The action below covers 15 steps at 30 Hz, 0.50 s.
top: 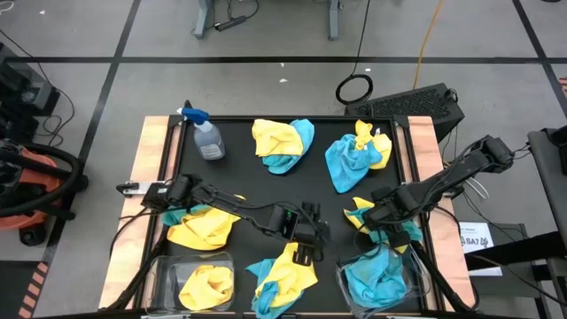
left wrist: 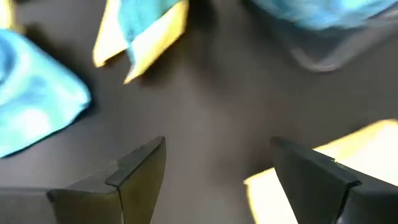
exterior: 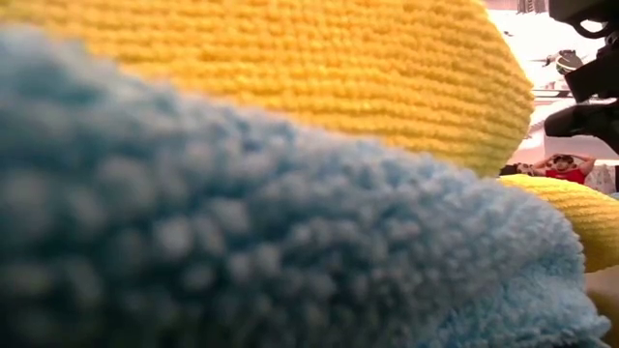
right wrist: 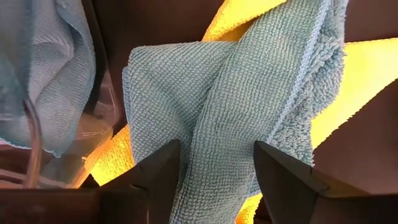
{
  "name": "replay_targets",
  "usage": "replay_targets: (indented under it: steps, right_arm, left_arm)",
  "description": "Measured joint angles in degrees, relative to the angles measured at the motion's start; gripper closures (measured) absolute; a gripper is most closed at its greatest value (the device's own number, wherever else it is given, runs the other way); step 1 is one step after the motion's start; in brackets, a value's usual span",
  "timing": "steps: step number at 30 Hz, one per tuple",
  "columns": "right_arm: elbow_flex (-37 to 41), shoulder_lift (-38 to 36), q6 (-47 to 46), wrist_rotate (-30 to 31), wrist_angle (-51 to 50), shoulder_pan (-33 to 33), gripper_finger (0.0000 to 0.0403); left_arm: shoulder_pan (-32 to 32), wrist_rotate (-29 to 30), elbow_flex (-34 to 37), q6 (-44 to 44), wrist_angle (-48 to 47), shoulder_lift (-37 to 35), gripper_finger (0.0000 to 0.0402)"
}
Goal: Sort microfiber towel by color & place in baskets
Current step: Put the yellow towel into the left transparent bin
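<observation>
Right gripper [right wrist: 214, 171] hangs spread over a turquoise-and-yellow towel pile [top: 372, 217] at four o'clock, beside the blue-filled basket [top: 416, 282], likely to pick blue; left gripper [top: 303, 252] spread, centre.

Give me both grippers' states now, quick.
Left gripper: open, empty, over bare mat beside a yellow towel.
Right gripper: open, fingers either side of a turquoise towel, no firm grip visible.
</observation>
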State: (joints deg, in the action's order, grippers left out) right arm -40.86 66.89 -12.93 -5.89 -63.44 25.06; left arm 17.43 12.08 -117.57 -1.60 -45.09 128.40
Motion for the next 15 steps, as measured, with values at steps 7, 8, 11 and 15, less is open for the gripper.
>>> replay_targets:
  steps: [7,8,11,15]
  right_arm:
    - [0.0,-2.19,0.04,-0.07,0.0,0.01,0.0204]
    - [0.0,-2.59,0.02,-0.08,0.0,0.0,0.0204]
    - [0.0,-3.91,0.04,-0.09,0.04,0.0,0.0204]
    - [0.0,-5.65,0.04,-0.11,0.37,0.0,0.0204]
  left_arm:
    - [1.12,-12.37,-0.05,2.64,-2.4,-0.1,0.0107]
    - [1.18,-13.36,-0.13,2.95,-2.87,0.42,0.0107]
    - [1.41,-16.36,-0.01,4.8,-6.54,1.15,0.0107]
    - [1.8,-21.61,-0.05,6.47,-7.21,1.62,0.0107]
